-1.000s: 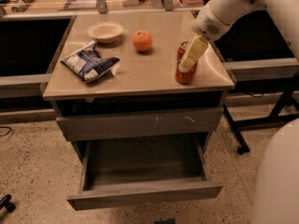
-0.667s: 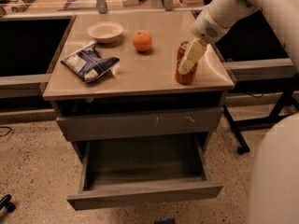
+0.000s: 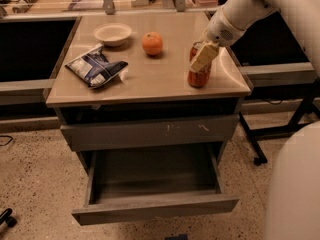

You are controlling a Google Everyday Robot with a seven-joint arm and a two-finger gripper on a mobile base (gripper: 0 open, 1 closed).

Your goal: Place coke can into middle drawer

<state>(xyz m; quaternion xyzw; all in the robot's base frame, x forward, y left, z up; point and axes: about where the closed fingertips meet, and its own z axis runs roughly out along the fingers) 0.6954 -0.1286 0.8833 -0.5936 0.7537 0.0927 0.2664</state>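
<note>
Desk (image 3: 150, 86) w/ beige top. Under it, the middle drawer (image 3: 155, 209) is pulled out, dark inside. The scratched drawer front (image 3: 150, 131) above it is closed. Robot arm (image 3: 240, 11) comes over the back-right corner. Chip bag (image 3: 96, 66) lies near the left edge, bowl (image 3: 113, 34) at the back-left, orange (image 3: 152, 43) beside it. Coke can (image 3: 198, 76) stands upright near the front-right corner. Gripper (image 3: 202, 59) is on the can's top and front; gripping or loose, cannot tell.

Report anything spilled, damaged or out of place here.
Only minor wear: the scratched drawer front bears small pale marks. Nothing is spilled. The coke can stands upright on the cabinet top with the gripper at its upper half, and the middle drawer below is pulled open.
</note>
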